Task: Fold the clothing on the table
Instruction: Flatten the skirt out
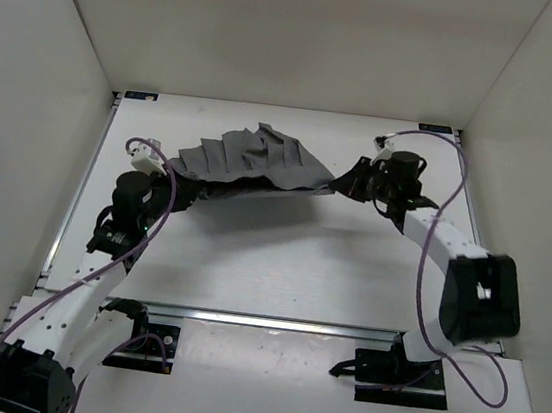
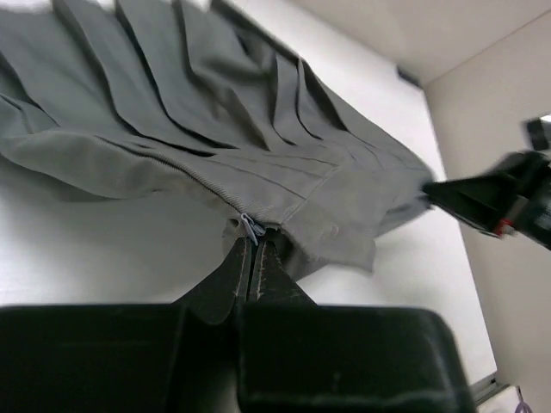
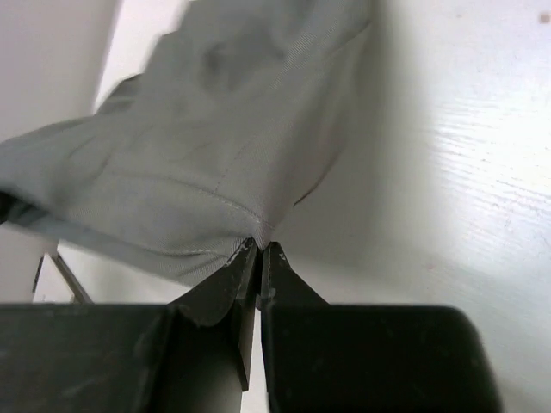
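Clamped fully closed with the left fingers (image 2: 225,284) on the clothing (image 2: 215,112) right at its zipper (image 2: 251,228); pinched just as tight with the right fingers (image 3: 219,288) on a stitched hem at the other end. Strung between both pairs of fingers, pleats fanning out beyond the tips, over the white table (image 1: 280,257).

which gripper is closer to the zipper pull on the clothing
Left. The left gripper is shut on the clothing right beside the zipper pull; the right gripper grips its opposite end.

One clothing (image 1: 251,161) item, one table (image 1: 280,257), two hands: left hand (image 2: 251,251), right hand (image 3: 259,251).
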`<state>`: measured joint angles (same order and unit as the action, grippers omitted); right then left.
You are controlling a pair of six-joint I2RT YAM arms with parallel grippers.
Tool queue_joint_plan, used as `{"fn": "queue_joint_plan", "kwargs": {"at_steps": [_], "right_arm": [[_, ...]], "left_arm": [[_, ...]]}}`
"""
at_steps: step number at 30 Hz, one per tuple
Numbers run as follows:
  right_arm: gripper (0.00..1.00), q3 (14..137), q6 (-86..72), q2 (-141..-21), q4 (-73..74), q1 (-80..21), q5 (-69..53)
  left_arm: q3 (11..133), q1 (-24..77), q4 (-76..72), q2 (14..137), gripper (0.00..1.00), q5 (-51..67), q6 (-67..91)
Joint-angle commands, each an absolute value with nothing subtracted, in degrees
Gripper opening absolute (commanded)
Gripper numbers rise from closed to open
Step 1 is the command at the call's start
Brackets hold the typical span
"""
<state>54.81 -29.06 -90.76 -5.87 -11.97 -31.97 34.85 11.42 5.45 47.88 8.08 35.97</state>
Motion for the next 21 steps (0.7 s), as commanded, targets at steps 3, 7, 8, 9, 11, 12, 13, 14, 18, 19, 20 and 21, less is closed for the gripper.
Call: {"fn": "queue_joint_plan", "kwargs": {"at_steps": [3, 7, 8, 9, 11, 12, 13, 14, 18, 19, 20, 21], "right_arm": [[0.0, 41.7, -27.2, -76.5, -3.7, -12.2, -30.7], [0.0, 33.3, -25.8, -73.0, -1.4, -13.7, -30.4], [0.0, 31.7, -25.6, -72.3, 0.0, -14.0, -30.1], [0.0, 30.2, -25.5, -72.0, -0.1, -13.9, -30.1], [0.0, 27.8, -25.3, -71.1, 1.8, -13.2, -30.8], [0.0, 26.6, -25.2, -70.4, 1.7, -12.6, -30.8], [0.0, 26.1, -25.6, -70.1, 1.3, -12.2, -32.1], [0.04, 25.2, -25.8, -69.9, 1.4, -12.1, -33.0], [0.41, 23.5, -26.5, -69.2, 0.5, -11.9, -33.7], [0.42, 23.6, -27.1, -69.1, 0.3, -11.5, -33.8], [0.45, 22.6, -27.9, -69.2, 0.4, -11.3, -34.5], [0.47, 22.2, -28.8, -69.3, -0.8, -11.1, -34.8]], "left_arm": [[21.0, 11.9, 1.9, 40.4, 0.0, 7.2, 38.9], [9.6, 14.0, 0.6, 35.0, 0.0, 7.6, 43.7], [7.0, 14.4, 1.0, 32.8, 0.0, 7.0, 45.2], [4.8, 14.6, 1.3, 30.4, 0.0, 6.6, 46.5], [2.7, 14.7, 2.5, 26.6, 0.0, 6.2, 47.5], [1.8, 14.5, 3.7, 24.2, 0.0, 6.3, 47.8], [1.0, 14.4, 4.3, 22.7, 0.01, 6.5, 48.2], [0.6, 14.3, 5.1, 21.7, 0.04, 6.9, 48.3], [-3.6, 16.0, 3.9, 19.2, 0.01, 10.1, 49.4], [-4.9, 16.4, 3.7, 18.4, 0.0, 9.9, 49.9], [-5.1, 17.1, 3.4, 18.0, 0.0, 10.2, 50.1], [-6.1, 17.7, 3.5, 17.1, 0.0, 10.1, 50.9]]}}
